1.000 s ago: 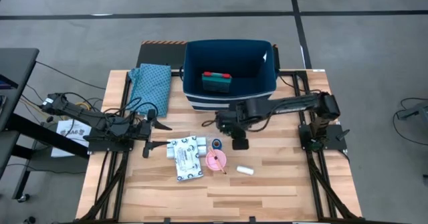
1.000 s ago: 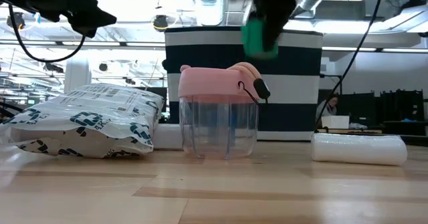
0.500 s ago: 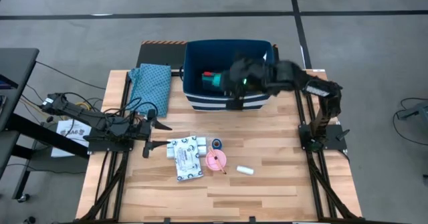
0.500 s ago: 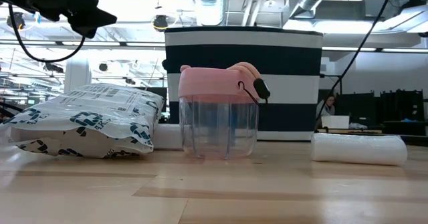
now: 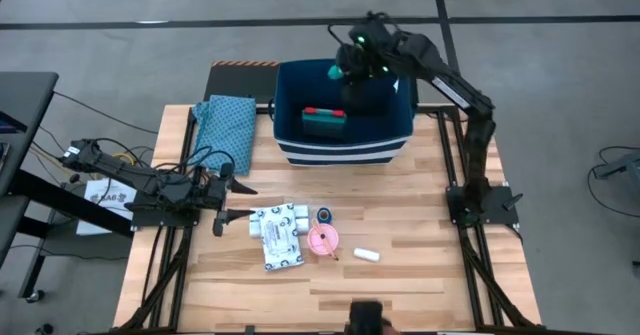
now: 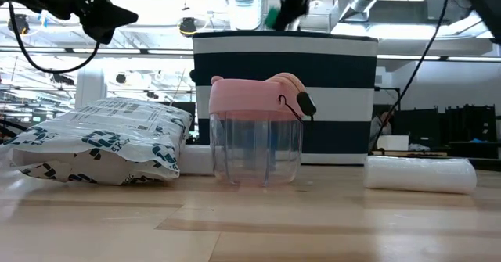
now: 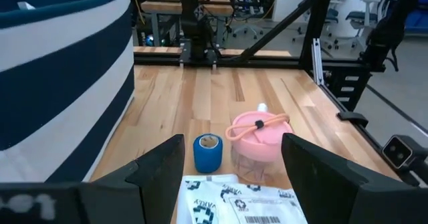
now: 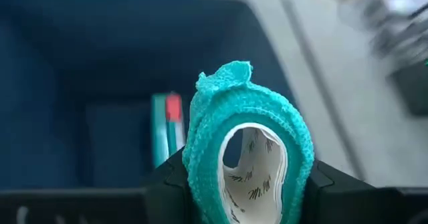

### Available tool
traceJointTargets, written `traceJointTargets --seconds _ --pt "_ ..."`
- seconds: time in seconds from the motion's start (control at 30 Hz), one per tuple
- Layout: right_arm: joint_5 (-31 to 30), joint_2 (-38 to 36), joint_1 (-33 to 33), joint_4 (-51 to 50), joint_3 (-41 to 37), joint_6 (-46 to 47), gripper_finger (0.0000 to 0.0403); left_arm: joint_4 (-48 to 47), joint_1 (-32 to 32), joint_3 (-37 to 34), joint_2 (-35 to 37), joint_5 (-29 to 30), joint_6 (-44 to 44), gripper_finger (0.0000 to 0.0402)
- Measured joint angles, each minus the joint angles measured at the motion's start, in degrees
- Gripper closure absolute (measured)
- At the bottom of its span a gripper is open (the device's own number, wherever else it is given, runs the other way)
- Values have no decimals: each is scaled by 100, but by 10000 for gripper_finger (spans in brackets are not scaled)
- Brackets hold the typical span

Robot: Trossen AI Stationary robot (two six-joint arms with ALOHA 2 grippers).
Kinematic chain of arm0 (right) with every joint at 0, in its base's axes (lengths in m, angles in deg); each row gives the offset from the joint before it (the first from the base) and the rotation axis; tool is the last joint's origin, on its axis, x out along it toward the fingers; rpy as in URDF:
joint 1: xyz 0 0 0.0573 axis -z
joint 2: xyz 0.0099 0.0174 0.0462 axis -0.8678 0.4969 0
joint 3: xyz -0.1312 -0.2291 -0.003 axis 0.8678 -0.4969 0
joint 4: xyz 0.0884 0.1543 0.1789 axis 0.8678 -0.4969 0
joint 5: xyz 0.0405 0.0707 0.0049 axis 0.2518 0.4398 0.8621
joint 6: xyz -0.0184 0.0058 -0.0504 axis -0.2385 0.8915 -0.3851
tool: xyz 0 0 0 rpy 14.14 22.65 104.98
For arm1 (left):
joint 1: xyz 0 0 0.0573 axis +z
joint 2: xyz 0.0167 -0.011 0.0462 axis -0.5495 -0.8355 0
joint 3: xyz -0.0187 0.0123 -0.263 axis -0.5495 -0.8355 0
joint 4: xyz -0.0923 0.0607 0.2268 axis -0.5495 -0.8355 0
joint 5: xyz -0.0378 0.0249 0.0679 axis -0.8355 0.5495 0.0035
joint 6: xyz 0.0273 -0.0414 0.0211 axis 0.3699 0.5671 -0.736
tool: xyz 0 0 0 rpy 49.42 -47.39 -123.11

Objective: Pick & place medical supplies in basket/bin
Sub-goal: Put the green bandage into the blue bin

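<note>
One teal roll [image 8: 247, 150] sits clamped in the right pincer [image 8: 237, 184] above the bin [image 5: 345, 145]

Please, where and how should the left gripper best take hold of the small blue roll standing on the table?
Probably around its round outer wall, coming from above. The blue roll stands on end with its hollow core up, so the open left gripper could close on two opposite sides. The pink cup stands near, so turn the fingers away from it.

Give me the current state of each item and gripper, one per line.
Teal roll: held in the right gripper, above the bin.
Bin: upright, open top.
Box: lying in the bin.
Blue roll: on end on the table.
Pink cup: upright, lid on.
White roll: lying on the table.
Packet: flat on the table.
Left gripper: open, empty.
</note>
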Motion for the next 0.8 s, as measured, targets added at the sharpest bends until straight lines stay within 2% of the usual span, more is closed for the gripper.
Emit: traceJointTargets --seconds 0.1,0.3,0.57,0.7,0.8 --pt "461 445 378 -182 -9 2 269 89 0 0 -1 54 0 161" --pt "1205 1235 681 -172 -19 275 270 90 2 0 1 358 9 161" --pt "1166 1831 456 -301 -17 796 270 73 2 0 1 892 -148 161" --pt "1148 1899 264 -356 -12 799 267 58 2 0 1 935 -270 161" --pt "884 1961 70 -287 -9 733 263 58 2 0 1 935 -278 161"
